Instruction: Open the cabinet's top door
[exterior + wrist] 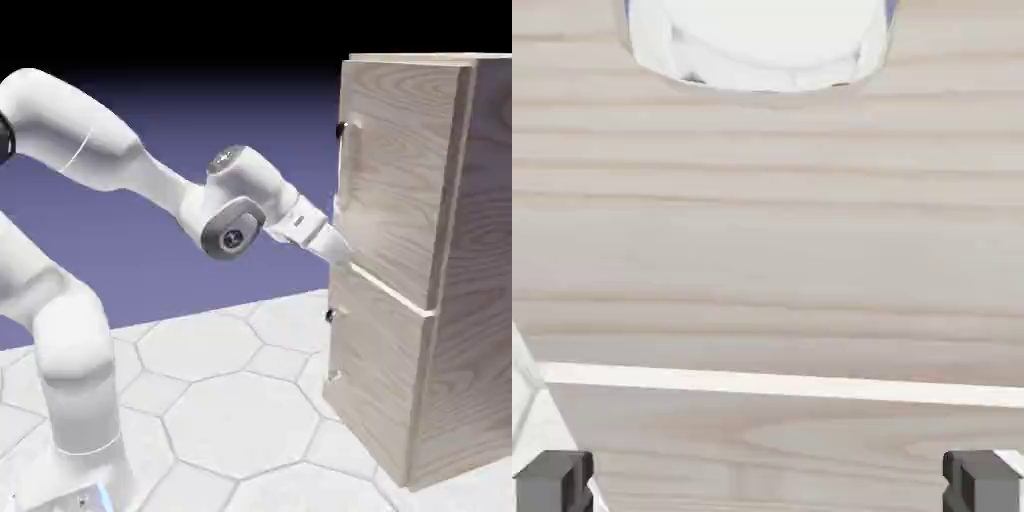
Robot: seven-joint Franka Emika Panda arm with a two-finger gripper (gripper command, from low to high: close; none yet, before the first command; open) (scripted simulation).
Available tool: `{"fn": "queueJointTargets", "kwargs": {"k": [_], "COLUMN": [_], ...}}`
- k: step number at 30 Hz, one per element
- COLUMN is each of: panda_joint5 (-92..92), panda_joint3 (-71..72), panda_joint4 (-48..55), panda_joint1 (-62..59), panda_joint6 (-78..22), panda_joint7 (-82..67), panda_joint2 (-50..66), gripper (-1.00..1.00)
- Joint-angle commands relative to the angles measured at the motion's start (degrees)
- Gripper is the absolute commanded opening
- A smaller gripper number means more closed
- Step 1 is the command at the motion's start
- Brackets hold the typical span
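Gripping and pulling both remain, I judge: the top door looks shut, its handle at twelve o'clock from my wide-open gripper.

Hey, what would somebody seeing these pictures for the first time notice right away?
Probably the tall wood-grain cabinet on the exterior view's right, with the white arm reaching to it from the left. In the hand view, a bright pale strip crosses the wood above the wide-open jaws.
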Motion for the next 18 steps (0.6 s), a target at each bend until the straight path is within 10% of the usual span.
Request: {"fn": "queueJointTargets", "kwargs": {"k": [1, 18], "panda_joint5": [-2.5, 32.0], "panda_joint3": [-1.7, 4.2], "panda_joint4": [1.2, 11.2], "panda_joint1": [0.6, -12.1], "panda_joint6": [-2.3, -17.2], "panda_joint7": [-1.3, -37.7], "panda_joint2": [-0.7, -13.9], "gripper": [0.00, 0.00]}}
